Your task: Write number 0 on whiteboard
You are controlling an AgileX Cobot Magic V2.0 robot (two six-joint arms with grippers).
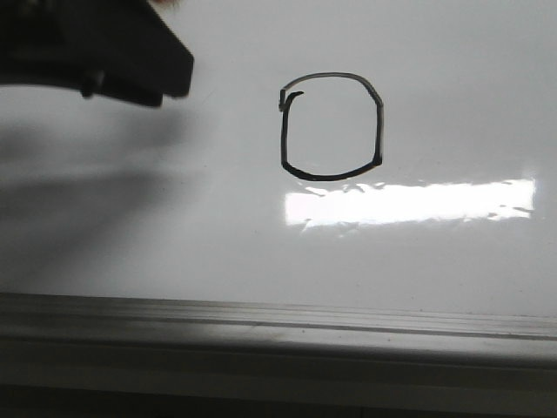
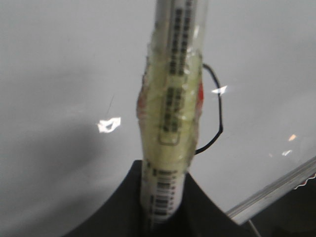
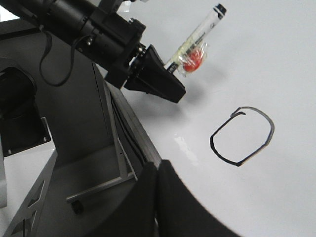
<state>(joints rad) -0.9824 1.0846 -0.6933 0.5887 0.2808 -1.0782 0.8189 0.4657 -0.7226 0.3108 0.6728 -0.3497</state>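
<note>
1. The 0 [image 1: 332, 127] is drawn on the whiteboard [image 1: 452, 78] as a closed, squarish loop with a small hook at its upper-left corner. It sits a little in from the board's near frame [image 1: 278, 318], just above a bright glare strip [image 1: 409, 202].
2. The loop looks complete: the line closes where the hook meets the top stroke, though the top stroke is fainter than the heavy bottom curve. I judge the writing done, or all but done.
3. The left gripper [image 3: 165, 81] is pinching a marker [image 3: 197, 42], its barrel wrapped in tape with a red patch. In the right wrist view the marker hangs off the board, up and to the side of the 0, its tip well apart from the ink.
4. The right gripper [image 3: 157, 197] shows only as dark fingers [image 3: 173, 202] pressed together at the near edge, holding nothing that I can see.
5. Risks from here:
   - If the left arm drops or sweeps back over the 0, the tip could add a stray mark or smear the wet line.
   - The marker is long and held only at its base, so it could tilt or slip in the jaws and touch the board unplanned.
   - Retracing the faint top stroke could double the line if the tip lands off it.
</note>
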